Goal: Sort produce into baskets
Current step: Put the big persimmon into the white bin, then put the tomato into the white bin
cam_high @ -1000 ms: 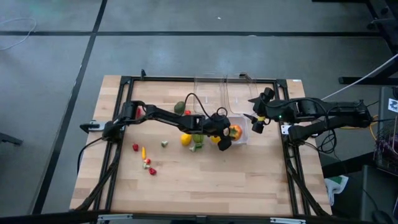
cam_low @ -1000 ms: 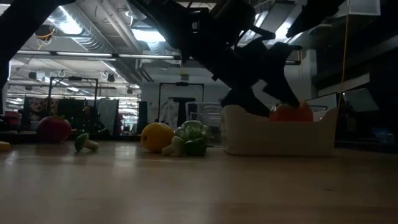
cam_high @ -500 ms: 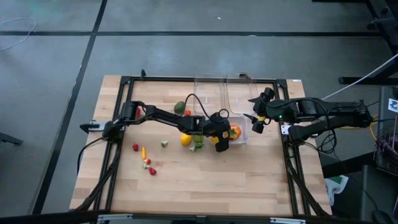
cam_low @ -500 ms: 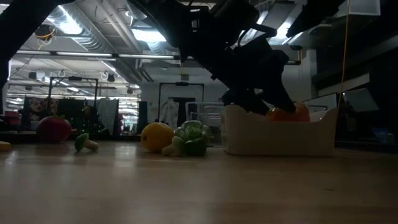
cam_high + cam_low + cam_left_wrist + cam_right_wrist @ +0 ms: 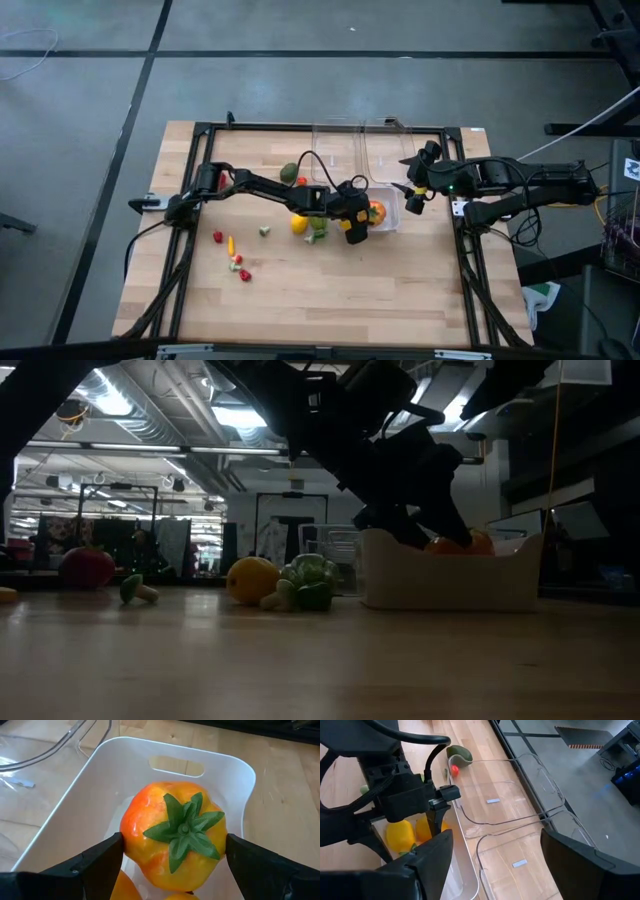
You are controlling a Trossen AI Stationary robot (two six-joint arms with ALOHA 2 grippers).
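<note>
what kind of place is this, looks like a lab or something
Probably a robotics lab or workshop: a wooden table framed by black rails, exposed ceiling ducts with strip lights, and equipment racks in the room behind.

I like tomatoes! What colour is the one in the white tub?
Orange-red tomato, green leafy top; clearest in the left wrist view.

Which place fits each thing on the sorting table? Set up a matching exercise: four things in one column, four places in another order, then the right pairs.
Things:
1. orange-red tomato
2. yellow lemon
3. two clear tubs
4. small red and yellow bits

Places:
A. loose on the wood, toward the left arm's side
B. at the far edge of the table, with nothing in them
C. in the white tub, between the left gripper jaws
D. on the wood beside the green vegetable

Pairs: 1-C, 2-D, 3-B, 4-A
</note>
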